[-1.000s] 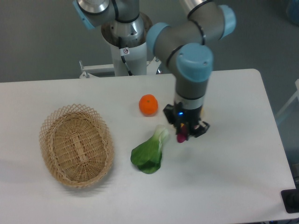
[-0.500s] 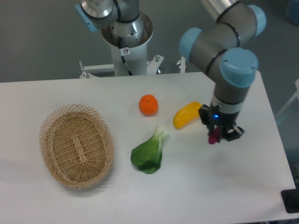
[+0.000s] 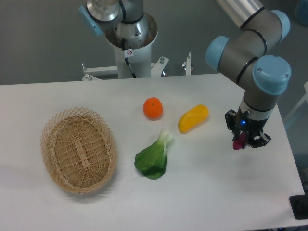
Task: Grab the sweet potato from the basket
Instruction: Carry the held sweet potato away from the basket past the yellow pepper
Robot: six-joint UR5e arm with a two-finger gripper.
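A: Where is the sweet potato [image 3: 237, 144]?

B: Pinched in the end effector [image 3: 244, 142], hanging below it at six o'clock, over the tabletop [image 3: 202, 192].

A: And the basket [image 3: 79, 150]?

B: Well apart, at nine o'clock, holding nothing visible.

I work in what looks like a robotics lab or test cell. My base is a white cylindrical pedestal [image 3: 130, 45] bolted behind a plain white rectangular table [image 3: 62, 207], and my grey arm with light-blue joint caps [image 3: 260, 57] reaches over it. Behind me there is only a bare grey floor [image 3: 43, 43], with no household furniture. The produce is laid out like test props: 1 oval tan wicker basket [image 3: 79, 150], 1 round orange fruit [image 3: 153, 108], 1 yellow oblong vegetable [image 3: 193, 118] and 1 green leafy vegetable [image 3: 154, 158].
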